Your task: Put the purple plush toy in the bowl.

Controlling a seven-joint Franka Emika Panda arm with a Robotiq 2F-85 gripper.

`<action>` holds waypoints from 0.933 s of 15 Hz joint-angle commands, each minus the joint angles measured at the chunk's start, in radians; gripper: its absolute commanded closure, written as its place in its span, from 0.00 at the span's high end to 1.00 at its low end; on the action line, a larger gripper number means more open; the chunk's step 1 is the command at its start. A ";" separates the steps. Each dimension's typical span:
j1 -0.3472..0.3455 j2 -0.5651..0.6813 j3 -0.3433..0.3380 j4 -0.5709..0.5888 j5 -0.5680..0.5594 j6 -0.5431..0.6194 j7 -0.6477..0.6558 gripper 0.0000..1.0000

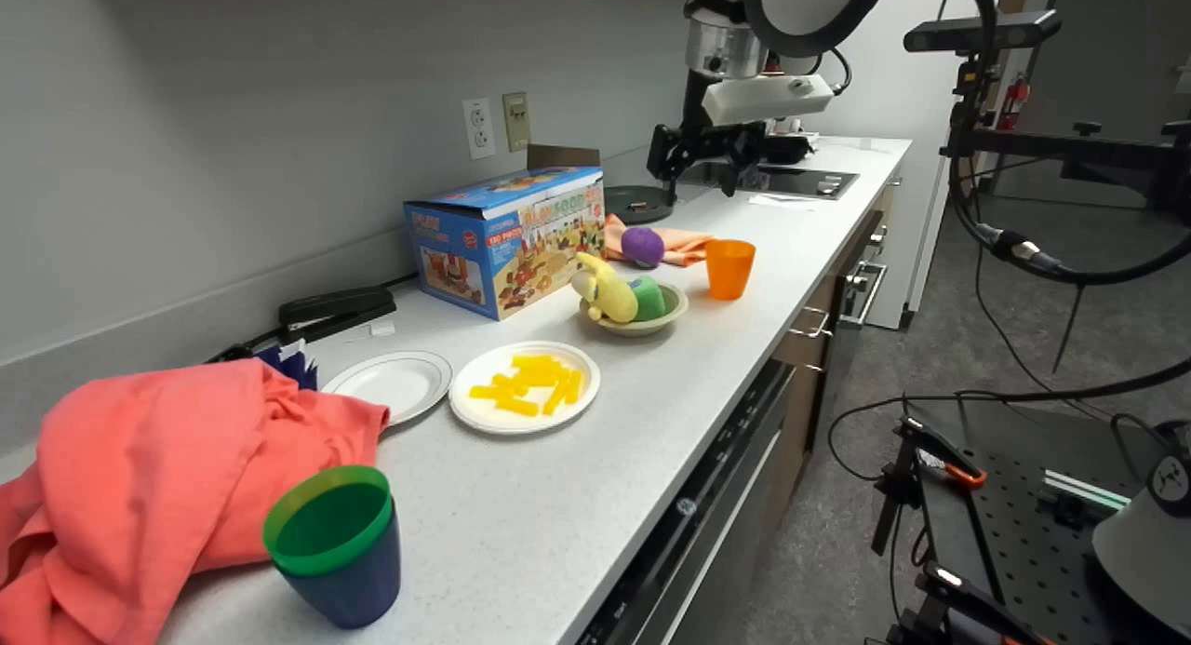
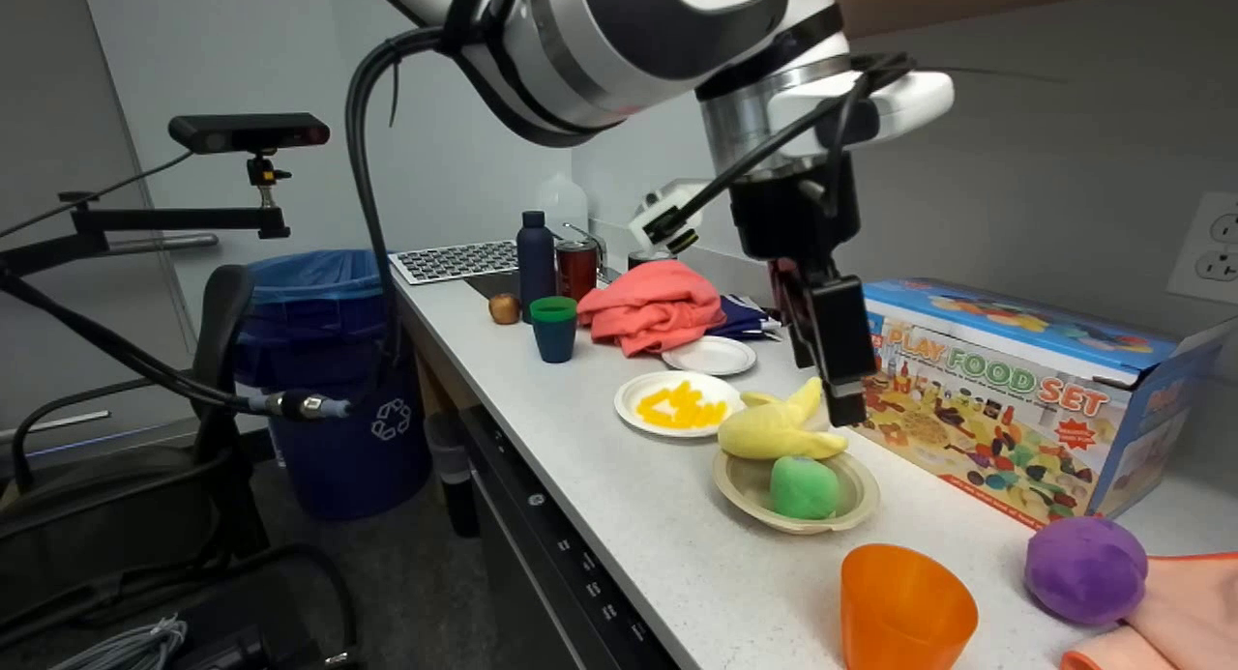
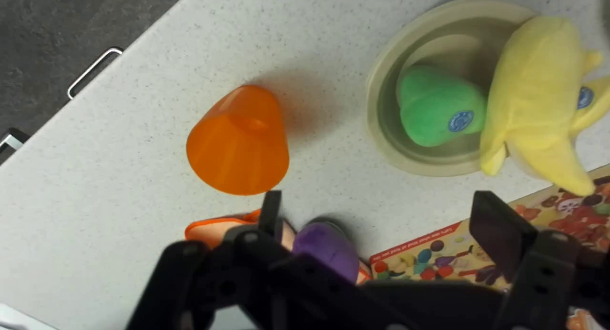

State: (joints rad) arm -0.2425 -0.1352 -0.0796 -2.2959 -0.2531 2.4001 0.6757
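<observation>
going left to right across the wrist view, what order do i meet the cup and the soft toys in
Orange cup → purple plush toy → green plush toy → yellow plush toy.

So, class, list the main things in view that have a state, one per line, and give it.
End effector: open, holding nothing.
Bowl: upright, occupied.
Purple plush toy: outside the bowl.
Green plush toy: in the bowl.
Yellow plush toy: lying partly over the bowl's rim.
Orange cup: upright.
Green cup: nested in the blue cup.
White plate: holding yellow strips.
Play food box: a flap sticking up.
Coral cloth: heaped.
</observation>
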 commanded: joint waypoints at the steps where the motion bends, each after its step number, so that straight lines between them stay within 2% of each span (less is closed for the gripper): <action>1: -0.009 0.121 -0.045 0.131 -0.024 -0.021 -0.032 1.00; 4: -0.002 0.205 -0.086 0.216 -0.057 -0.037 -0.073 1.00; 7: 0.011 0.287 -0.125 0.297 -0.146 -0.027 -0.039 1.00; 8: 0.017 0.304 -0.135 0.318 -0.144 -0.029 -0.026 1.00; 9: 0.021 0.247 -0.135 0.241 -0.108 -0.006 -0.053 1.00; 14: 0.027 0.264 -0.143 0.250 -0.107 -0.005 -0.053 1.00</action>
State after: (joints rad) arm -0.2398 0.1275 -0.1977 -2.0485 -0.3673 2.3966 0.6290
